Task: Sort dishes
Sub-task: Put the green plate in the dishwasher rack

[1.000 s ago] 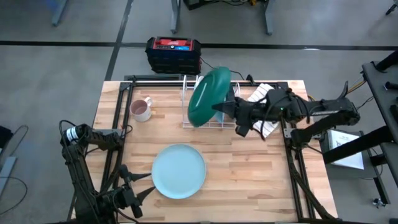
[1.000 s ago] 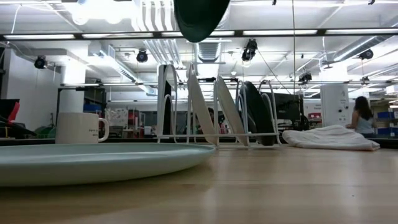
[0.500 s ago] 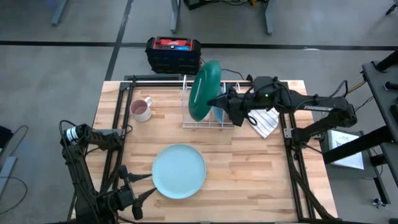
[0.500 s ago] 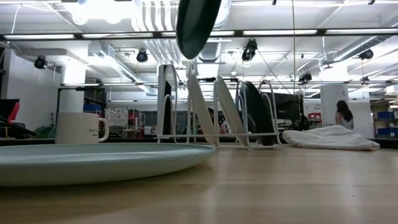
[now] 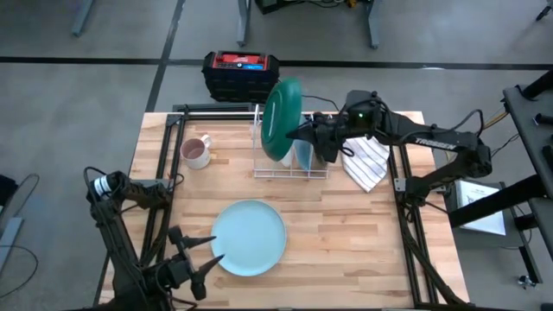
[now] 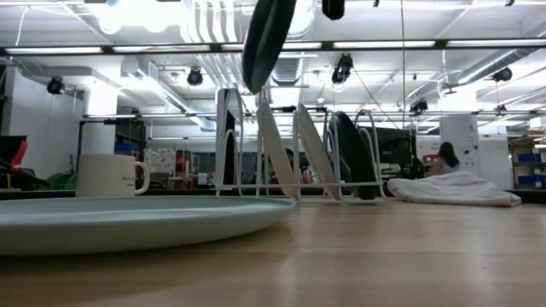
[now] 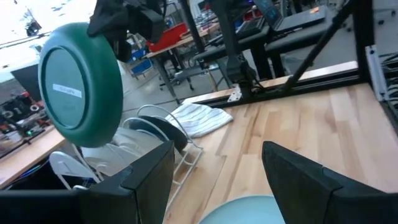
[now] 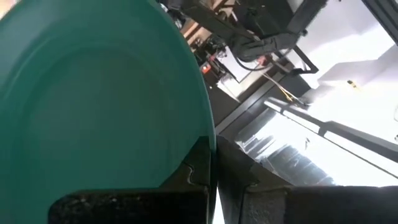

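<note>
Right gripper (image 5: 304,138) clamps the green plate (image 5: 281,119) by its rim, holding it nearly on edge above the dish rack (image 5: 289,164) near the table's far edge. If it drops tilted, the rim may strike a wire or a racked dish. Left gripper (image 5: 200,261) waits open beside the pale teal plate (image 5: 249,238) by the near edge.

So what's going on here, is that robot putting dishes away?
Looks like it. The right gripper holds a green plate on edge, up in the air above the wire dish rack, which already has several dishes standing in its slots. A pale blue plate lies flat on the table nearer the front, with the left gripper open beside it, not touching. A mug and a striped cloth sit to either side of the rack.
</note>
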Robot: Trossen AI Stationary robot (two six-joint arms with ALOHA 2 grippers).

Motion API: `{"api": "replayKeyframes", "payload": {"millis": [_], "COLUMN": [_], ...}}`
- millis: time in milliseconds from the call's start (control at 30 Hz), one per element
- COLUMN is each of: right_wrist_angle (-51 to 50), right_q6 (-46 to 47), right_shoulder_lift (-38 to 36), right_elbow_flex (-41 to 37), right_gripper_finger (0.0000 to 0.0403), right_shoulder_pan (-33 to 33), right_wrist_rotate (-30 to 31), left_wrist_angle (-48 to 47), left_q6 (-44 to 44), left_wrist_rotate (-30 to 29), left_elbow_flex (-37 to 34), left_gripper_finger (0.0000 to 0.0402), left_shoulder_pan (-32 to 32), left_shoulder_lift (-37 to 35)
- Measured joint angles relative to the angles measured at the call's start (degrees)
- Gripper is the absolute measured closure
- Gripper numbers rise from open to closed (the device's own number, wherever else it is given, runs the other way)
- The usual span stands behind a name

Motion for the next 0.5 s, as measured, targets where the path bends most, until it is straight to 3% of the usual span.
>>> {"api": "replayKeyframes", "payload": {"millis": [500], "right_wrist_angle": [0.60], "right_q6": [-2.42], "right_shoulder_lift": [6.56], "right_elbow_flex": [0.00], "right_gripper_finger": [0.0403], "right_shoulder_pan": [-4.63], "right_wrist_rotate": [-3.03], "left_wrist_angle": [0.35], "left_q6": [1.45], "left_wrist_rotate": [0.15], "left_elbow_flex": [-0.02], "left_gripper_finger": [0.0169], "left_shoulder_pan": [2.93], "left_shoulder_lift": [0.02]}}
